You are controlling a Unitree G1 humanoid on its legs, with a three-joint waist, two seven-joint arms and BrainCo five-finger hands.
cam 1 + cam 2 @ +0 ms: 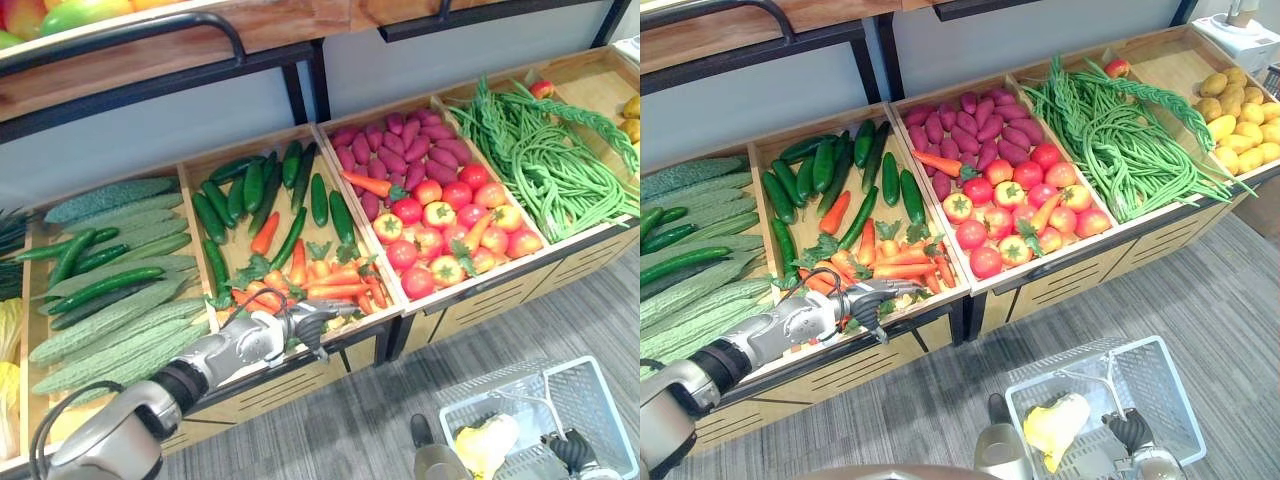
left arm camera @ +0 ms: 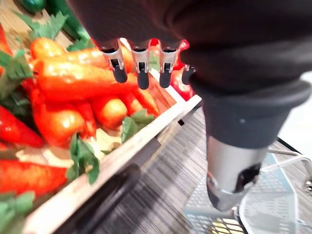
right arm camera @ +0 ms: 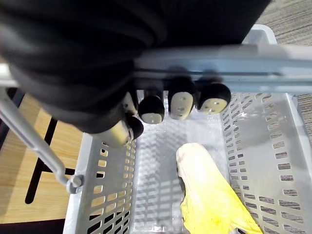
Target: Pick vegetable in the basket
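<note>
A pile of orange carrots (image 1: 335, 280) with green tops lies at the front of the wooden bin, beside dark cucumbers (image 1: 255, 185). My left hand (image 1: 300, 322) hovers at that bin's front edge, just over the carrots (image 2: 83, 80). Its fingers (image 2: 141, 68) hang straight and apart, holding nothing. Low at the right, a grey plastic basket (image 1: 600, 390) holds a pale yellow leafy vegetable (image 3: 209, 195). My right hand (image 1: 1130, 430) has its fingers (image 3: 180, 100) curled round the basket's handle (image 3: 219, 61).
Neighbouring bins hold bitter gourds (image 1: 110, 310), tomatoes (image 1: 450, 225) with purple sweet potatoes (image 1: 395, 150), long green beans (image 1: 545, 150) and potatoes (image 1: 1235, 120). A black rail (image 1: 150, 30) and an upper shelf overhang the back. Grey carpet (image 1: 1200, 290) lies in front.
</note>
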